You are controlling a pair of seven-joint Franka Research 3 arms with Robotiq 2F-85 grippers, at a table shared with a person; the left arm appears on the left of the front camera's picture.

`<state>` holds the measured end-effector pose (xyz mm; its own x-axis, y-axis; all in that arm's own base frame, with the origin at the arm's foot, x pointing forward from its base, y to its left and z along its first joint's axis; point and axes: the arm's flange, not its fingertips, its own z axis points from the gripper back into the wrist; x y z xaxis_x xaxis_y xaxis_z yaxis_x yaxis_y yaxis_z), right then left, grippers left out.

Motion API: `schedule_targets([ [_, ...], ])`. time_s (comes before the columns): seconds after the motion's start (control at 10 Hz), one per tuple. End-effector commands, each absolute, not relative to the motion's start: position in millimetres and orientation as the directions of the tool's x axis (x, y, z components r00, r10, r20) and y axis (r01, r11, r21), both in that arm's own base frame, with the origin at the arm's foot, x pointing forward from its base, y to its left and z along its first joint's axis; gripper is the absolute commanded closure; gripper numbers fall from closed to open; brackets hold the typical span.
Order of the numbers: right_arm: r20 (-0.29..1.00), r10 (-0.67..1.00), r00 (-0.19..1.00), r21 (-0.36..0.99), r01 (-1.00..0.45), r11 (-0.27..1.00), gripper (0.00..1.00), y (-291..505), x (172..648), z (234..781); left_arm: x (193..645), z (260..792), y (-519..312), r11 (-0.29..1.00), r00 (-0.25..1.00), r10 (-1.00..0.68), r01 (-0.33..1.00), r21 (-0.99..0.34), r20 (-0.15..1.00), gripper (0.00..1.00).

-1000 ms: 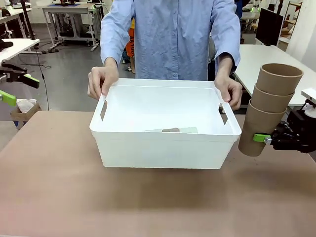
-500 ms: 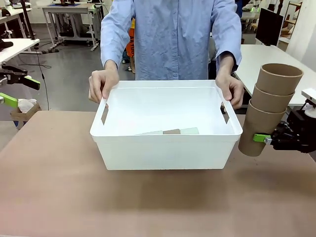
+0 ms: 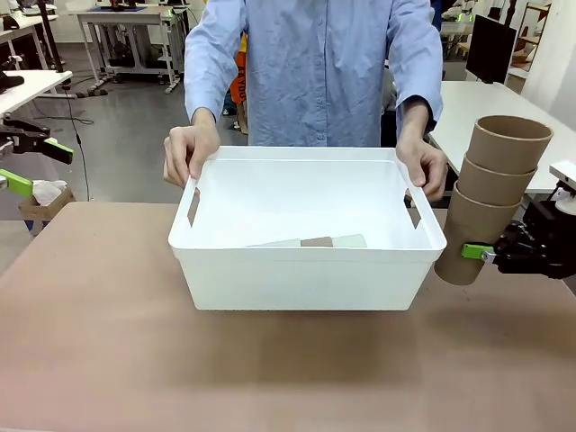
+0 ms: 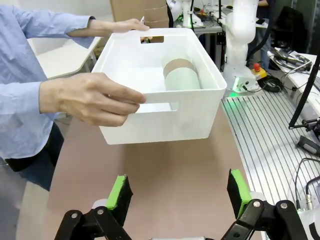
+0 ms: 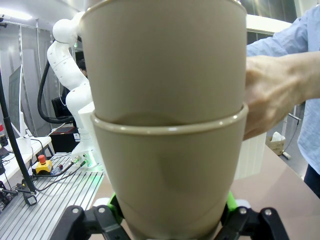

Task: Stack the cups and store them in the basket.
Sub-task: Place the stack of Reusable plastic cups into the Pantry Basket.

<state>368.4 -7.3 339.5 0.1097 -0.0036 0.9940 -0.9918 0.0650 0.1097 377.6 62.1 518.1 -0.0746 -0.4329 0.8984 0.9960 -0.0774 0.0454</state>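
- The brown surface (image 3: 288, 378) runs from the near edge to where the person (image 3: 315, 72) in a pale blue shirt stands at the far side.
- The basket (image 3: 306, 279), white and solid-walled, sits mid-surface, slightly toward the far side. The person's hands grip its two short ends at the slot handles, one at the left (image 3: 189, 148) and one at the right (image 3: 423, 166). I cannot tell whether its base rests fully on the surface.
- A stack of three tan cups (image 3: 490, 193), nested mouths up and leaning to the right, hangs above the surface just beside the basket's right end.
- Inside the basket, a mint-green cup (image 4: 182, 80) lies on its side on the floor, with the band of a tan cup (image 4: 176, 64) showing at one end of it.
- The right pincer (image 3: 477, 253) comes in from the right edge and clamps the lowest cup of the stack near its base.
- The left pincer (image 4: 180, 192) hovers off the left side with its green pads spread wide, holding nothing.
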Motion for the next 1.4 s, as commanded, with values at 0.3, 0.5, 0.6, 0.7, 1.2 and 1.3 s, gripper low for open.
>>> schedule_targets([
  [0.3, 0.995, -0.007, 0.1, 0.1, -0.993, 0.064, 0.15, -7.9, 368.0, 344.0, 378.3, 522.4, 63.6, -0.083, -0.062, -0.432, 0.996, 0.029, 0.9, 0.0],
  [0.5, 0.995, -0.007, 0.1, 0.1, -0.993, 0.064, 0.15, -7.9, 368.0, 344.0, 378.3, 522.4, 63.6, -0.083, -0.062, -0.432, 0.996, 0.029, 0.9, 0.0],
  [0.6, 0.995, -0.007, 0.1, 0.1, -0.993, 0.064, 0.15, -7.9, 368.0, 344.0, 378.3, 522.4, 63.6, -0.083, -0.062, -0.432, 0.996, 0.029, 0.9, 0.0],
  [0.7, 0.995, -0.007, 0.1, 0.1, -0.993, 0.064, 0.15, -7.9, 368.0, 344.0, 378.3, 522.4, 63.6, -0.083, -0.062, -0.432, 0.996, 0.029, 0.9, 0.0],
  [1.2, 0.996, -0.007, 0.087, 0.087, -0.988, 0.125, 0.15, -5.7, 355.7, 392.9, 378.3, 522.4, 63.6, -0.083, -0.062, -0.432, 0.996, 0.029, 0.9, 0.0],
  [1.3, 0.996, 0.02, 0.085, 0.081, -0.986, 0.145, 0.15, -2.5, 350.5, 417.7, 378.3, 522.4, 63.6, -0.083, -0.062, -0.432, 0.996, 0.029, 0.9, 0.0],
])
